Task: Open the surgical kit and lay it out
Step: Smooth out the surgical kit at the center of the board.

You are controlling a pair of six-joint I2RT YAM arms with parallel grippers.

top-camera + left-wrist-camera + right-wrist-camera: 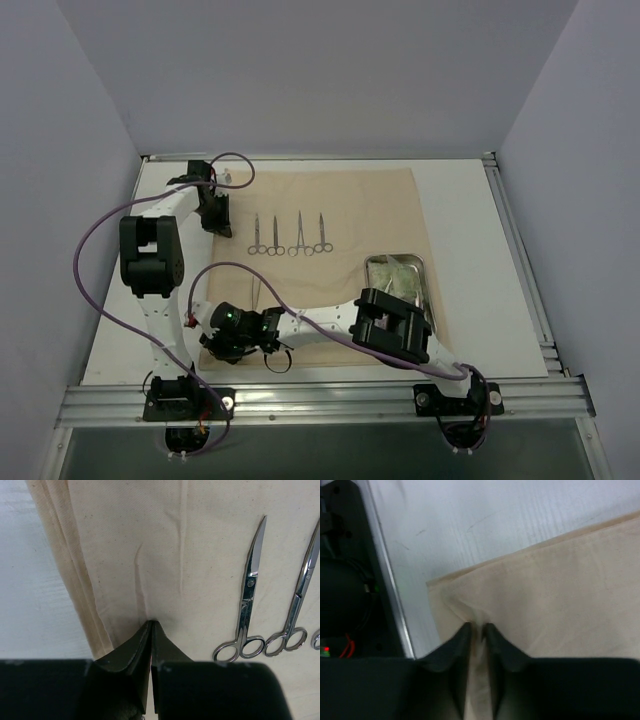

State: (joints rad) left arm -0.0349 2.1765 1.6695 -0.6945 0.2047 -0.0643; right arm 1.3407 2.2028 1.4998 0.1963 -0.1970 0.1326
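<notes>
The surgical kit's beige cloth lies spread flat on the white table. Several steel ring-handled tools lie in a row on it, tips pointing away. A rectangular steel tray with pale packets sits on the cloth's right part. My left gripper is at the cloth's far left edge. In the left wrist view it is shut on a small ridge of cloth, with a pair of scissors to its right. My right gripper is at the near left corner, slightly open around a pinch of cloth.
An aluminium rail runs along the table's near edge and shows beside the cloth corner. White walls enclose the table on three sides. A purple cable loops off the left arm. Bare white table borders the cloth.
</notes>
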